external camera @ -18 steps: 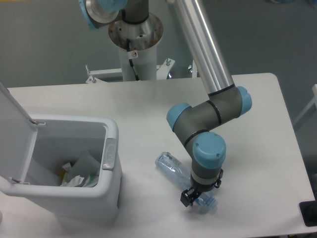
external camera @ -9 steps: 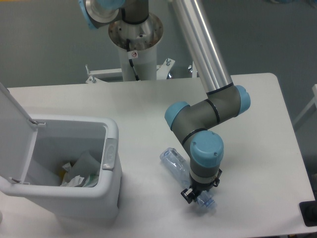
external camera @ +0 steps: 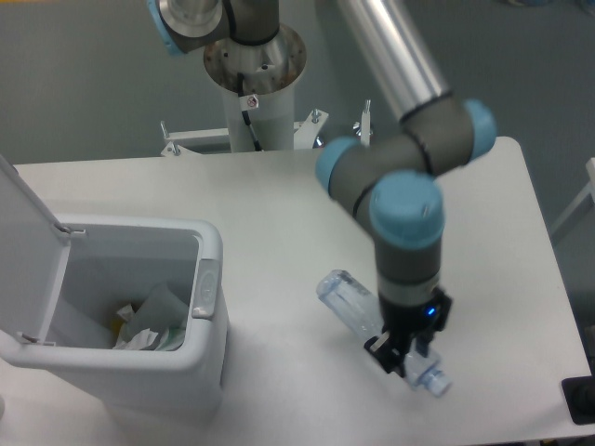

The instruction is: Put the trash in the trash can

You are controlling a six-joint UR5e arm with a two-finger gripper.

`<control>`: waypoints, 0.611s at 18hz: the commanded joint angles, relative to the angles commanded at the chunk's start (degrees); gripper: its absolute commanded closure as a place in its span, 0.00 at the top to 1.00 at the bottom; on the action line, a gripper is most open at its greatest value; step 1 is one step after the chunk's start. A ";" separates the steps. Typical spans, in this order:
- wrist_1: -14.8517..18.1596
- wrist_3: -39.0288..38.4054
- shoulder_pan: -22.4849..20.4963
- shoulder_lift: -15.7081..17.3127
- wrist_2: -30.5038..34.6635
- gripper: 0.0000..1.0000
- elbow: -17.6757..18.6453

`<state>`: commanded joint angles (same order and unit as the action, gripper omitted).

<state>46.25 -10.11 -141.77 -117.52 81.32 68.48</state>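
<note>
Jaws: clamping on the crushed clear plastic bottle (external camera: 358,305) | gripper (external camera: 402,355): gripping near the bottle's white-capped end, at 5 o'clock on the table (external camera: 279,200) | trash can (external camera: 139,321): sitting lid-open at 8 o'clock, trash inside

White table (external camera: 279,214), grey floor (external camera: 84,84), white mounting pedestal (external camera: 256,102)

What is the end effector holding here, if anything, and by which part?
The end effector is shut on the crushed clear bottle, gripping it near the neck, just behind the white cap. The bottle looks lifted off the table.
</note>
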 joint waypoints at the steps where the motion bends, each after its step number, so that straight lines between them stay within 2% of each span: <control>1: -1.50 -0.09 0.44 0.96 -1.50 0.54 -0.70; 6: -6.86 0.35 3.95 5.27 -5.02 0.53 -2.56; 11: -7.14 0.09 11.76 9.05 -5.03 0.53 -1.33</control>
<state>39.11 -10.02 -130.01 -108.46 76.29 67.14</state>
